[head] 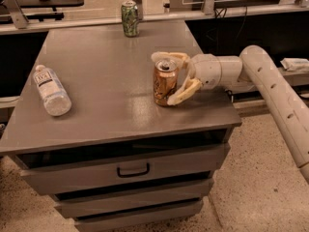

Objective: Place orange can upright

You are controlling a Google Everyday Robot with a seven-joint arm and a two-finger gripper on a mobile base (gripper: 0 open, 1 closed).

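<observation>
Here the orange can (165, 83) stands upright on the grey drawer cabinet (106, 100), between the gripper's (173, 79) spread fingers (186, 91). We see them bracket it loosely, gripping nothing, and judge they flank it against tipping on release.

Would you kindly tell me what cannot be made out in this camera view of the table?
- Camera view: the right side of the orange can, hidden by the gripper set around it near the right edge of the table.
- Camera view: the upper end of the arm and the mobile base, cut off by the picture's right edge.
- Camera view: the label print on the water bottle, too small.
- Camera view: the pattern on the green can, blurred.
</observation>
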